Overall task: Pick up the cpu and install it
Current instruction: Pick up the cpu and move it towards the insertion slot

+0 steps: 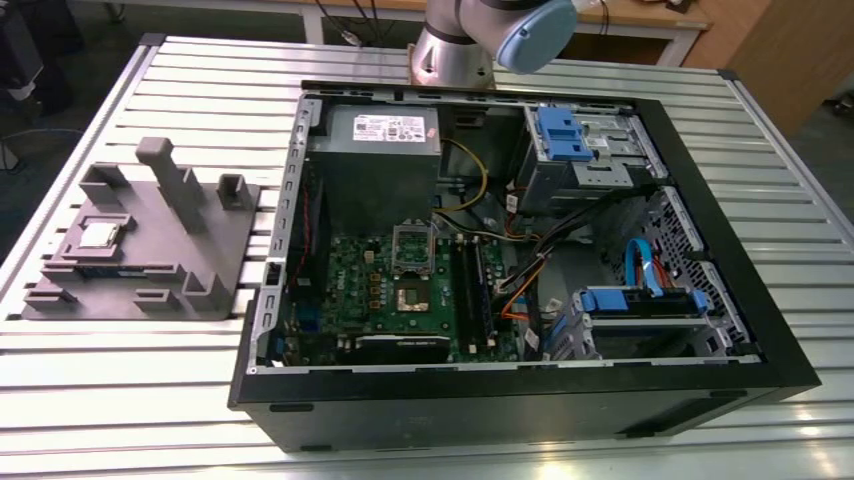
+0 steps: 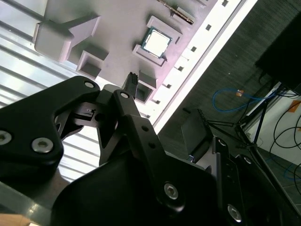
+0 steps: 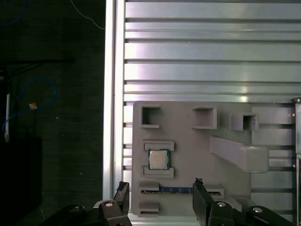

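Note:
The cpu (image 1: 98, 236) is a small square chip with a silvery top, lying flat in a recess of the grey holder block (image 1: 200, 262) at the exterior view's left. Both wrist views look down on the cpu (image 3: 159, 159) (image 2: 156, 42) from well above. My gripper (image 3: 161, 197) hangs high over the block's edge, open, its two black fingers (image 3: 122, 197) spread wide with nothing between them. One fingertip (image 2: 131, 79) shows in the second wrist view, apart from the chip. In the open computer case, the motherboard's socket (image 1: 411, 294) lies bare, its metal cover (image 1: 411, 245) swung up.
The black computer case (image 1: 534, 400) lies open on the slatted aluminium table (image 1: 160, 420). Inside are a power supply box (image 1: 384, 128), blue drive bays (image 1: 574, 135) and loose cables (image 1: 534, 290). A tall post rises from the holder block. Dark floor with cables (image 3: 28, 103) lies beyond the table edge.

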Action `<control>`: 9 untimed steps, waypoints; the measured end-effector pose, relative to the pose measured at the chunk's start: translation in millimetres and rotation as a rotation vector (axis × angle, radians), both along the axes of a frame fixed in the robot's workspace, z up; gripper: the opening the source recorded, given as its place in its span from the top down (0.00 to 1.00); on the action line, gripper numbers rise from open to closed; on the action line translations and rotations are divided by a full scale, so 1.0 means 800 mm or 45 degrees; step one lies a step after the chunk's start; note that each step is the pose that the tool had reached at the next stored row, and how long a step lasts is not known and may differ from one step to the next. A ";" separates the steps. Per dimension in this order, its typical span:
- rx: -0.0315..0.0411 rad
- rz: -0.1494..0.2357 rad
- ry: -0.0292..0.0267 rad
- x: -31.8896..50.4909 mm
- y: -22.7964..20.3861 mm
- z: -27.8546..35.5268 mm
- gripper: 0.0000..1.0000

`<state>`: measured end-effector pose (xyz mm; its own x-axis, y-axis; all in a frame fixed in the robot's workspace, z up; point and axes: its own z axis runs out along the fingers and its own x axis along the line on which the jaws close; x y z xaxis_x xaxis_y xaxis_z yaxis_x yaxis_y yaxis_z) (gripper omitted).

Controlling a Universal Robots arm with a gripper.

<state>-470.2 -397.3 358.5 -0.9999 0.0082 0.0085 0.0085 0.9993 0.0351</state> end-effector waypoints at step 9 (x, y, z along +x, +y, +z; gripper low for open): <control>0.0000 0.000 0.0000 0.000 0.0000 -0.0024 0.36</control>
<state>-470.2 -397.3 356.6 -0.9999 0.0082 0.0085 0.0085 0.9993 0.0351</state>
